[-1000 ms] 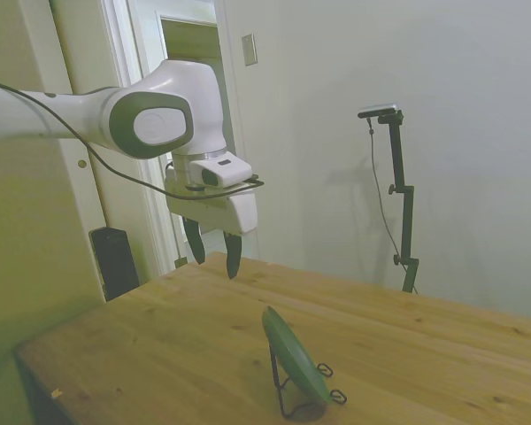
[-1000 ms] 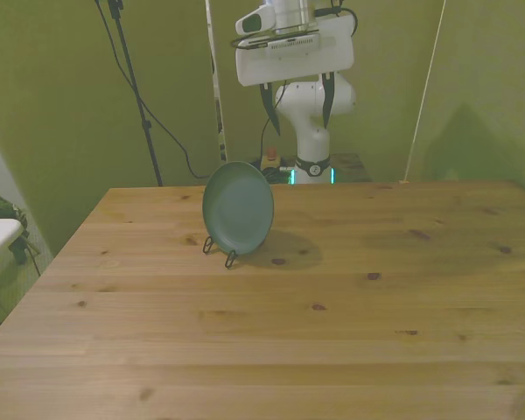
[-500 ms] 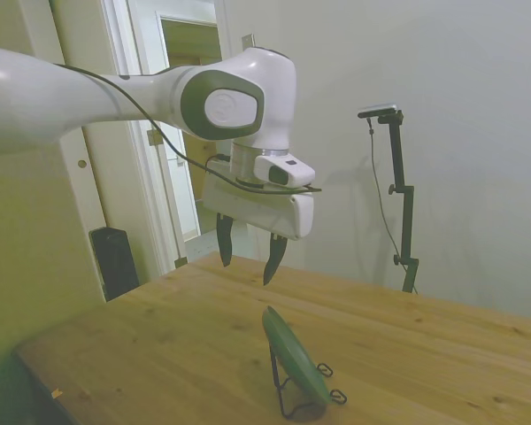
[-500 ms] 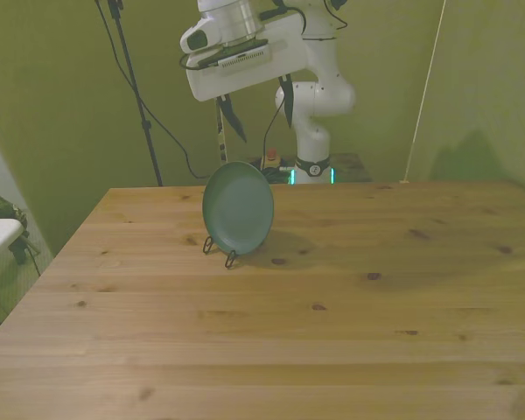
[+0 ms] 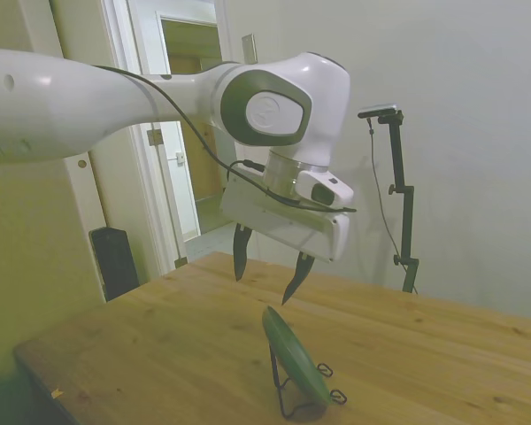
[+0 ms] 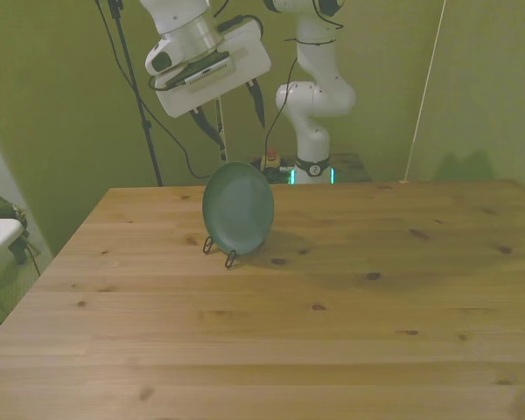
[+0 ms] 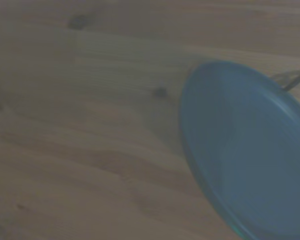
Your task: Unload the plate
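Bench (image 6: 350,332): broad wooden top of glued planks, pale honey grain with scattered dark knots, smooth and flat, square front edge in the side view. Arm (image 5: 88,106): glossy white moulded shells with a grey oval joint cap, a black cable looped along it, reaching in above the bench. Hand (image 5: 269,271): boxy white body, tilted, carrying two slim, dark, tapering fingers (image 5: 242,259) that point downward and stand clearly apart with nothing between them; it hangs in the air above and just behind the plate, not touching it. Plate (image 6: 237,208): round, shallow, dark green, matte and even in tone, with a low raised rim; it stands nearly upright, leaning back, on the bench toward the front view's left and nearer the far edge. In the wrist view the plate (image 7: 250,150) shows blurred, as a bluish-green disc edged by its rim. Wire stand (image 5: 292,397): thin black wire with small looped feet resting on the wood, propping the plate from behind and below.
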`<state>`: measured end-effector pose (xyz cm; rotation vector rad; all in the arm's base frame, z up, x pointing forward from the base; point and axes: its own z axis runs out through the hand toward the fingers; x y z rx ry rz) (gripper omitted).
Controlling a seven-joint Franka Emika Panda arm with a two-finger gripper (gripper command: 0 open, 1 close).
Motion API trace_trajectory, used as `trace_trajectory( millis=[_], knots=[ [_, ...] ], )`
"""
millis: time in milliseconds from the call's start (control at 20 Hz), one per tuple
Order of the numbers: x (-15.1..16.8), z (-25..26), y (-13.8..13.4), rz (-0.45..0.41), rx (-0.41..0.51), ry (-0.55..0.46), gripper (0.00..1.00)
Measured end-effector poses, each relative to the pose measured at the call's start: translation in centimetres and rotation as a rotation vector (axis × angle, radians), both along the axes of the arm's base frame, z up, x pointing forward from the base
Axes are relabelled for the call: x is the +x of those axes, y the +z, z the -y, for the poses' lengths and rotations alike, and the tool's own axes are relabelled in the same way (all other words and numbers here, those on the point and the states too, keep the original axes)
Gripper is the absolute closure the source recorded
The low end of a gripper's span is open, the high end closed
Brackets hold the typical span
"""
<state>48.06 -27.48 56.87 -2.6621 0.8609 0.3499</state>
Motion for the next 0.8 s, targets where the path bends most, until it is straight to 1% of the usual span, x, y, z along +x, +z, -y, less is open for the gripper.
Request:
trace_trajectory(
  millis=[100,250,500,800],
  knots=[
    [-0.8,1.3,-0.8,-0.003,0.051,0.0,0.0],
    [-1.1,3.0,-1.9,-0.001,0.095,-0.006,0.0],
    [0.6,4.8,-3.5,0.013,0.118,0.001,0.0],
    [2.6,3.3,-5.1,0.045,0.182,0.077,0.0]
  ],
)
